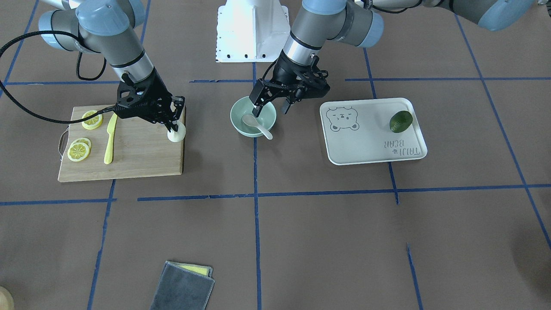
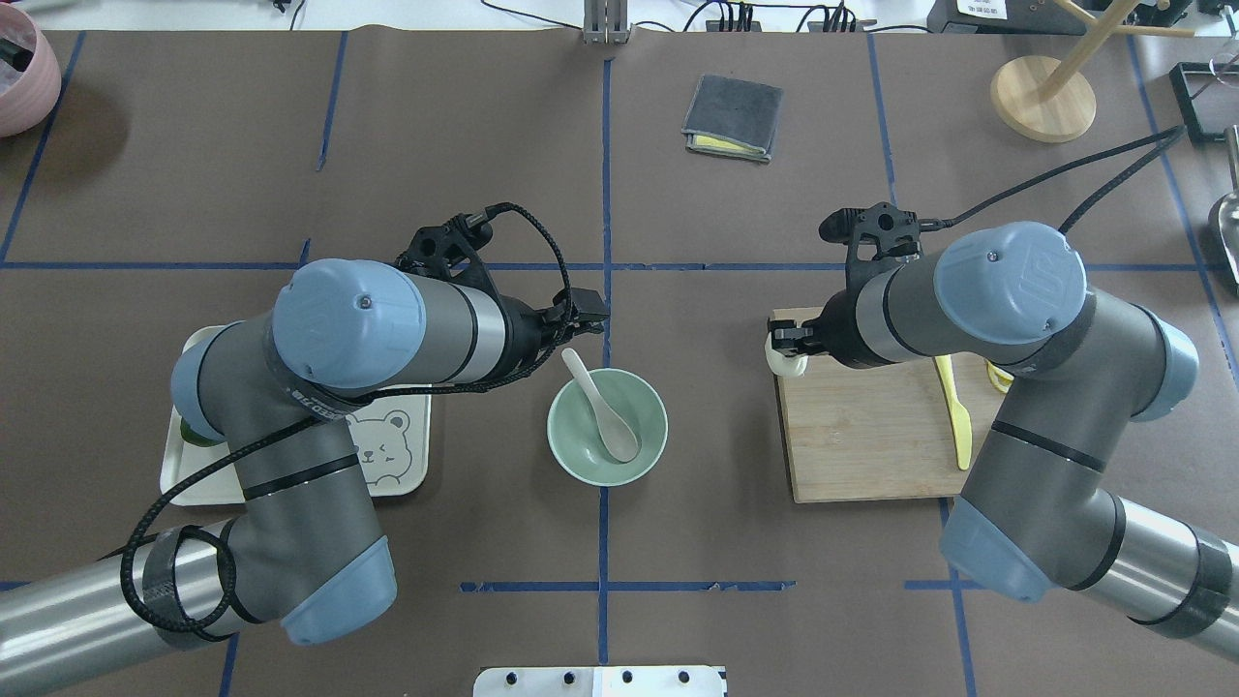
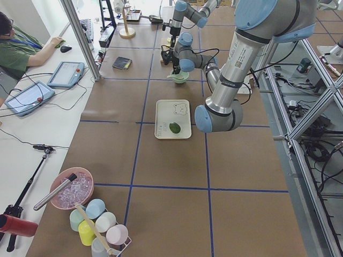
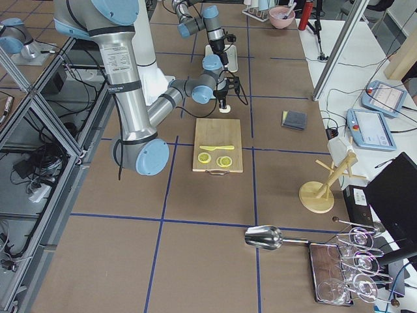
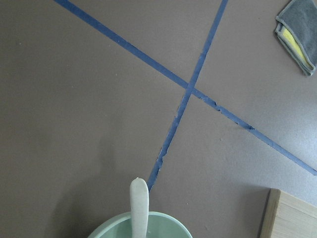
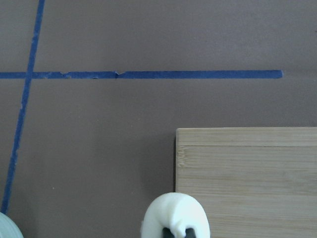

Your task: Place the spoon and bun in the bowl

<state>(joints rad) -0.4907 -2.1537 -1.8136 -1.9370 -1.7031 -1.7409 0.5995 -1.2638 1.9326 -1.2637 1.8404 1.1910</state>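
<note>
Two robot arms sit closest under the overhead camera, the left arm and the right arm, both reaching out over one brown bench crossed with blue tape.

One bamboo cutting board lies on the robot's right half. One pale tray printed with a bear lies on its left half. Between them, on the centre tape line, stands the one mint-green bowl.

One folded grey cloth with a yellow layer lies far from the robot.

One yellow plastic knife lies on the board.

The one spoon lies in the bowl, scoop down inside and handle over the rim. The left fingers hang spread apart just above it, grasping nothing.

One dark green avocado sits on the tray, at the end away from the bowl.

The one bun is at the board's edge facing the bowl, well apart from it. The right fingers are pinched on its top; whether it rests on the wood I cannot tell.

Three lemon slices lie beyond the knife, two of them overlapping.
</note>
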